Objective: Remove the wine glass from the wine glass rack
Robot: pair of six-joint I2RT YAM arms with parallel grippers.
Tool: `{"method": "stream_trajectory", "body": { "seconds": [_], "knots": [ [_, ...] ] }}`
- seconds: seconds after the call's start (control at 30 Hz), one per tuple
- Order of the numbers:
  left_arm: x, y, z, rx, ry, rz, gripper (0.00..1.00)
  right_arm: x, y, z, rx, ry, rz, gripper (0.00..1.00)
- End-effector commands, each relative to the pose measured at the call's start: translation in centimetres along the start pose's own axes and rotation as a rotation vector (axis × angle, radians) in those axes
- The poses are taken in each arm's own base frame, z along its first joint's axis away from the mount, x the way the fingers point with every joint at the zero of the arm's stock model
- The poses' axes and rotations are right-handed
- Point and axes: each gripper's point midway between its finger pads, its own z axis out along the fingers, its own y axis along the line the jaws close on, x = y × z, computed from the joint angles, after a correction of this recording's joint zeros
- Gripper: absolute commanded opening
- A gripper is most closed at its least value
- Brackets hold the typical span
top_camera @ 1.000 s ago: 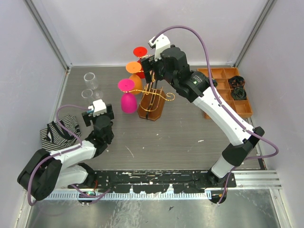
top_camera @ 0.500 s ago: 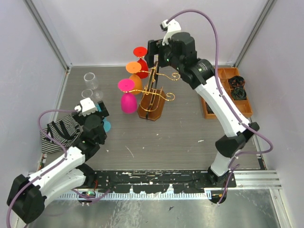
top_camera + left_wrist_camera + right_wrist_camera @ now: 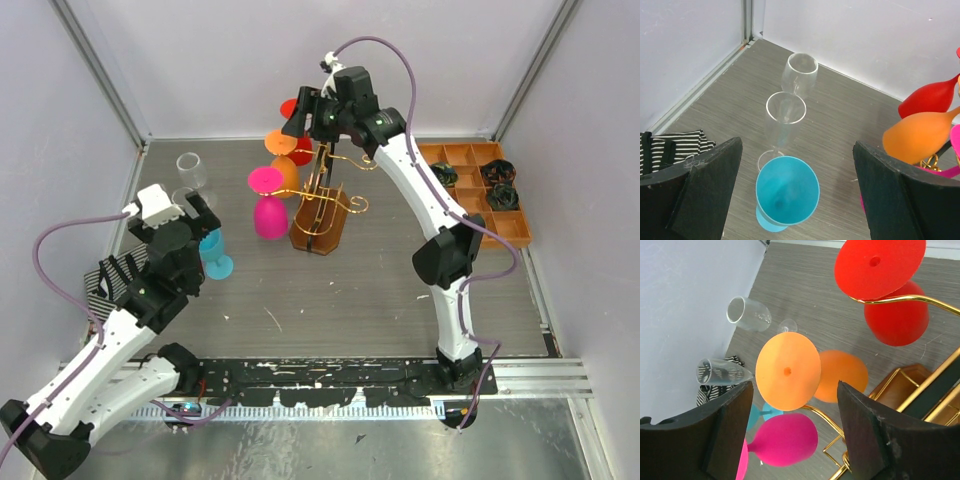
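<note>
Gold wire forms the wine glass rack (image 3: 335, 200), standing on its brown wooden base on the grey bench (image 3: 380, 290), just above the middle of the top view. Three glasses hang foot-up off the rack's left side: a red wine glass (image 3: 295, 108) highest in the frame, an orange wine glass (image 3: 280, 142) below it and a pink wine glass (image 3: 268, 215) lowest. From overhead the right arm reaches to the top of the rack, but its jaw gap is hard to read there. The right wrist view settles it. The right end effector (image 3: 795, 387) stands partly open, the orange foot disc framed between its dark fingers (image 3: 722, 432) with space on either side and nothing gripped. The left wrist view shows the left end effector (image 3: 797, 145) spread wide and empty. A blue glass (image 3: 787, 192) stands upright low between its fingers, two clear glasses (image 3: 785, 111) line up beyond it toward the wall, and a striped cloth (image 3: 675, 145) lies at the left edge. Only the top view takes in the orange-brown compartment tray (image 3: 480, 195) at the right of the frame, well apart from the rack.
</note>
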Motion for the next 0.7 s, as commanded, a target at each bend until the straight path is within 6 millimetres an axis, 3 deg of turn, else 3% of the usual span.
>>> {"method": "stream_trajectory", "body": {
  "seconds": [0.0,0.27,0.43,0.53,0.67],
  "knots": [
    [-0.6,-0.1,-0.9,0.035,0.039,-0.043,0.98,-1.6,2.8,-1.2,-0.095,-0.022,0.03,0.71],
    [-1.1,-0.1,-1.5,0.059,0.041,-0.079,0.98,-0.3,1.6,0.4,-0.078,0.022,0.034,0.65],
    [-1.3,-0.1,-1.8,0.072,0.046,-0.104,0.98,-1.7,0.9,-0.2,-0.019,-0.031,-0.006,0.63],
    [-1.3,0.1,-2.0,0.073,0.052,-0.103,0.98,-2.7,1.1,-2.3,0.021,-0.101,-0.047,0.62],
    [-1.3,0.4,-2.1,0.07,0.046,-0.107,0.98,-4.9,4.2,-7.0,0.067,-0.229,-0.178,0.63]
  ]
}}
